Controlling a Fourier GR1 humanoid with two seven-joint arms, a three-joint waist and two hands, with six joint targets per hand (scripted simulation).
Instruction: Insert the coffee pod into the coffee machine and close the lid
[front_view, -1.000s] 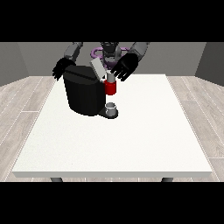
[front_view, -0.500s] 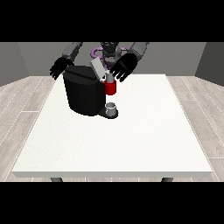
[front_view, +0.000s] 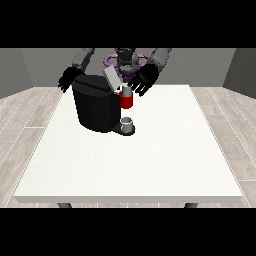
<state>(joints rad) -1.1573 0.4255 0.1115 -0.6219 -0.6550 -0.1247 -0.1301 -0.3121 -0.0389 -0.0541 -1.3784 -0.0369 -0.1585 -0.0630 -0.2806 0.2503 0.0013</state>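
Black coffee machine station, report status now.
Robot hand at view's right beside the raised grey lid, fingers spread. Robot hand at view's left behind the black coffee machine, idle. Lid open. Small grey cup under the red spout section.

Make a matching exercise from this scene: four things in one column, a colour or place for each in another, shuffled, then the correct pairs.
Things:
1. coffee machine
2. lid
3. cup
4. hand at the view's left

Descriptions:
A. grey, tilted up open
B. grey, on the tray under the red part
C. behind the machine's far corner
D. big black body on the white table

Pairs: 1-D, 2-A, 3-B, 4-C
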